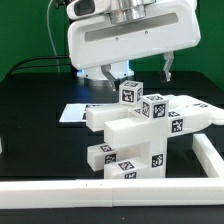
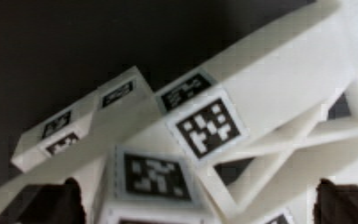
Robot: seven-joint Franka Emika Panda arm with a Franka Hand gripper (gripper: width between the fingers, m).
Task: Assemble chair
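Observation:
The chair pieces point(image 1: 140, 125) are glossy white tagged parts bunched at the table's middle. A long slab point(image 1: 190, 113) lies across them toward the exterior view's right, two tagged cube-like blocks point(image 1: 140, 100) sit on top, and pegged blocks point(image 1: 118, 160) lie in front. My gripper point(image 1: 138, 76) hangs just above and behind the top blocks with its fingers point(image 1: 108, 74) spread wide. In the wrist view a tagged slab point(image 2: 202, 125) and its struts fill the picture. My gripper point(image 2: 194, 205) straddles them, its dark fingertips point(image 2: 43, 200) apart at either side. I see no grip on anything.
A long white border rail point(image 1: 100, 190) runs along the front and up the exterior view's right side point(image 1: 210, 150). The marker board point(image 1: 72, 112) lies flat behind the pieces on the left. Black cables trail over the black table point(image 1: 30, 140) at the back left.

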